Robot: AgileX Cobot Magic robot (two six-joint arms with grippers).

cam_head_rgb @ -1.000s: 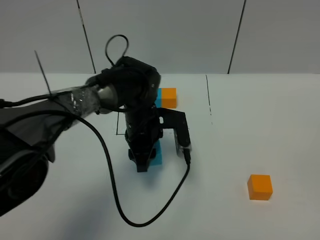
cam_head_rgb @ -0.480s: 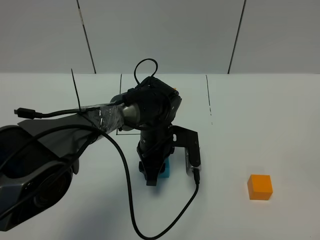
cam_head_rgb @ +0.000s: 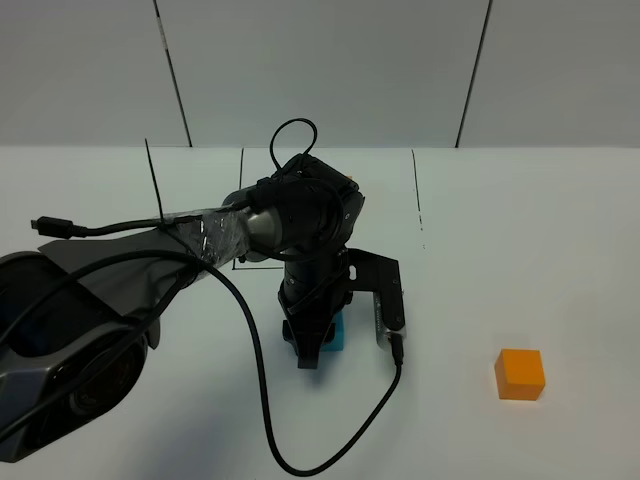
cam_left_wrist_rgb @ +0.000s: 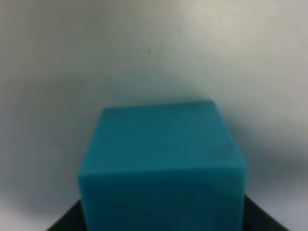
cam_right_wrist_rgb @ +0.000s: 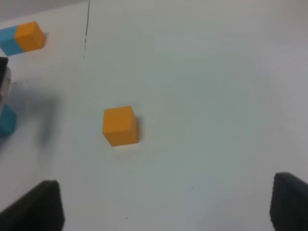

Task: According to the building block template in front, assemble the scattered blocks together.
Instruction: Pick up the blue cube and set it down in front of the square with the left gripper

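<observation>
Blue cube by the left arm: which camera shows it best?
The left wrist view: the blue cube fills the lower middle of the frame, top and one side clear. The exterior high view shows only a sliver beside the arm; the right wrist view catches a corner at the frame edge.

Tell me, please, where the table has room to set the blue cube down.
Bare table lies between the blue cube and the orange cube, also right of the orange cube. It is crowded behind the left arm, near the template.
</observation>
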